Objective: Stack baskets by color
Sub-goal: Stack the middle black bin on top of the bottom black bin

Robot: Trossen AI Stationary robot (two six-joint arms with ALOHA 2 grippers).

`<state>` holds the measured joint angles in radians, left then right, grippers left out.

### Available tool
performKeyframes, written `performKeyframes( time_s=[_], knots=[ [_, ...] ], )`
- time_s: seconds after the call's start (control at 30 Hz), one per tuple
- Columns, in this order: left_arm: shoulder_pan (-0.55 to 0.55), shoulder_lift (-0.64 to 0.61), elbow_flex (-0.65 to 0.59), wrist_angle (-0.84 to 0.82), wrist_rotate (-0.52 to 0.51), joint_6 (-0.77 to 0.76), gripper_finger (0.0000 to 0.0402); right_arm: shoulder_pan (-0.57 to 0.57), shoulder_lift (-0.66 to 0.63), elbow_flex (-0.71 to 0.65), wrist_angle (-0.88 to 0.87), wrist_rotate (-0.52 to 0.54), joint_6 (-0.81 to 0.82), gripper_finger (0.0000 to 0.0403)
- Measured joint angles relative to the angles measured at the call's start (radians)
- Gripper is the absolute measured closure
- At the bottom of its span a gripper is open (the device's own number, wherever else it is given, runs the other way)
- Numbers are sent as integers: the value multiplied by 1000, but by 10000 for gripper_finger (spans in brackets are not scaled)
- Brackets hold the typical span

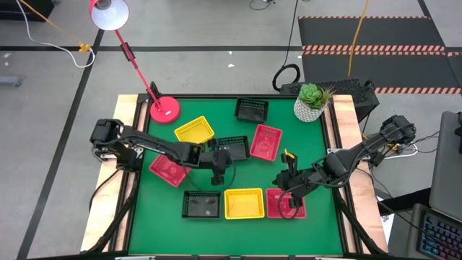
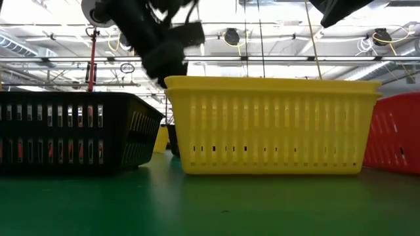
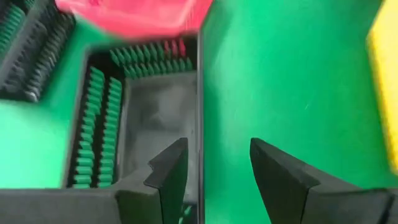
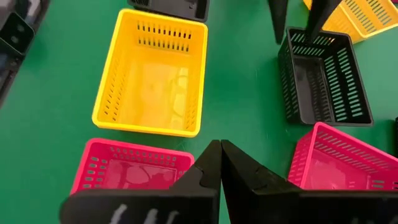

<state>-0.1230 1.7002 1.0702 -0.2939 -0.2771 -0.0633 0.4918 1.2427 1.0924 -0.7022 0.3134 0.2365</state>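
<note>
Black basket (image 3: 149,118) wall between spread fingers of left end effector (image 3: 214,168); right end effector (image 4: 219,163) clenched, empty

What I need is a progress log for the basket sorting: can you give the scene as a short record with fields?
left gripper: open, astride one wall of the middle black basket
right gripper: shut, above the front red basket
front row: front black basket, front yellow basket, front red basket
</note>
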Motion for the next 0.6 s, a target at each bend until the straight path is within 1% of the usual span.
performKeyframes(
  time_s=[0.17, 0.3, 0.5, 0.6],
  knots=[
    [7, 59, 1, -9, 8, 6, 225, 0, 0, 0, 2, 0, 1, 403],
    [20, 64, 1, -23, 6, 37, 225, 0, 0, 0, 0, 0, -19, 403],
    [17, -9, 3, -92, 10, 38, 225, 0, 0, 0, -12, 0, -26, 403],
    [18, -47, 2, -146, 3, 77, 225, 0, 0, 0, -14, -1, -30, 403]
  ],
)
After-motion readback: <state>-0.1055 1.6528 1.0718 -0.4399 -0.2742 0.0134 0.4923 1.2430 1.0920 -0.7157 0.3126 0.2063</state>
